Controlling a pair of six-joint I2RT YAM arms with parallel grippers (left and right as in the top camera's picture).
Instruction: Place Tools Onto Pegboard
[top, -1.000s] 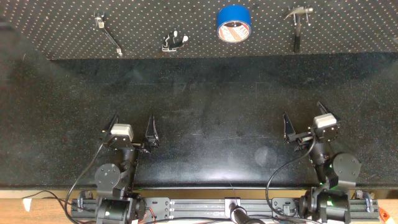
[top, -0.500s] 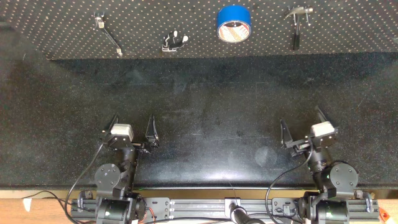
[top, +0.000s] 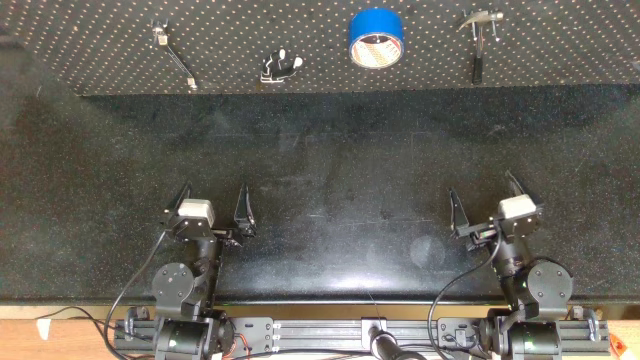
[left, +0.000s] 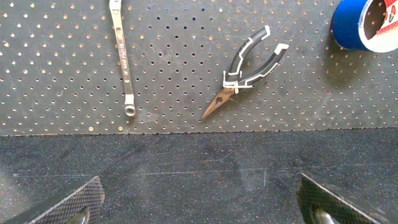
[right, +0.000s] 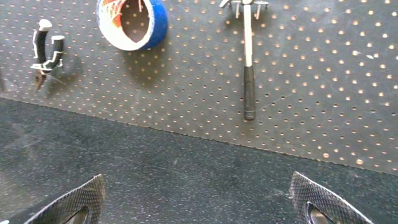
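Top view, pegboard (top: 300, 25) lot: four tools hung, both claws idle.
Across the upper frame, left to right: wrench (top: 174, 56), hung from its upper end with the shaft slanting down; pliers (top: 281, 66), handles up, apparently straddling a peg so the nose hangs down; blue tape roll (top: 375, 39), its core slipped over a peg; hammer (top: 479, 40), head caught on pegs so the handle drops straight down. Each hangs by the part a peg can catch, well apart from its neighbours. The black counter (top: 340, 150) lies below the board. Left claw (top: 212, 206), lower left, and right claw (top: 486, 200), lower right, sit near their bases with fingers spread and nothing held, facing the board. The hanging looks complete, with the arms drawn back clear of it.
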